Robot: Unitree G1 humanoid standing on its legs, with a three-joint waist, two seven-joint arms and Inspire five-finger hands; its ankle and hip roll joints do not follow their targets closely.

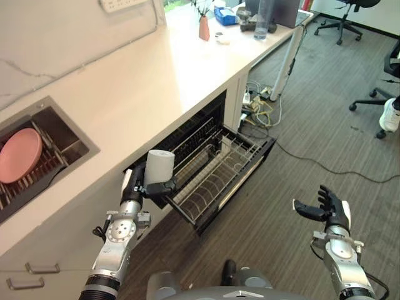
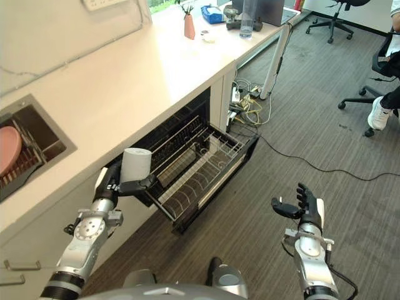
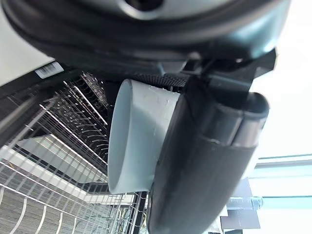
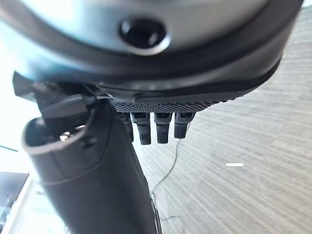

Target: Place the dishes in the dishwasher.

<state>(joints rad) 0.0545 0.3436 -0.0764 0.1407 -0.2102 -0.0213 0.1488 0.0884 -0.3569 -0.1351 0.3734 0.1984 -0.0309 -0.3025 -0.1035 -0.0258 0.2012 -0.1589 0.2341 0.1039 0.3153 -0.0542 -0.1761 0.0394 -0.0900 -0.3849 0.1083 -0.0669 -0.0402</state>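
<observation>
Our left hand (image 1: 139,187) is closed around a white cup (image 1: 159,166), thumb curled across its side; in the left wrist view the cup (image 3: 134,139) sits between thumb and palm with its open mouth turned toward the wire rack. We hold the cup upside down in the air, just below the counter (image 1: 156,81) edge and above the near left corner of the pulled-out dishwasher rack (image 1: 215,172). The cup touches neither counter nor rack as far as we can tell.

The rack is a dark wire basket drawn out of the opening under the counter, over the grey carpet floor (image 1: 312,137). We see bare tines in it and no dishes.

Our right hand (image 2: 300,206) hangs over the carpet, well apart from the rack, fingers straight and spread, holding nothing. The right wrist view shows its fingers (image 4: 163,129) extended above the floor.

At the left, a sink (image 1: 59,134) set into the counter holds a pink plate (image 1: 20,155) leaning on a drying rack. At the counter's far end stand a small reddish vase (image 1: 204,29), a blue box (image 1: 225,15) and a clear bottle (image 1: 262,19). Office chairs (image 1: 344,15) stand beyond.
</observation>
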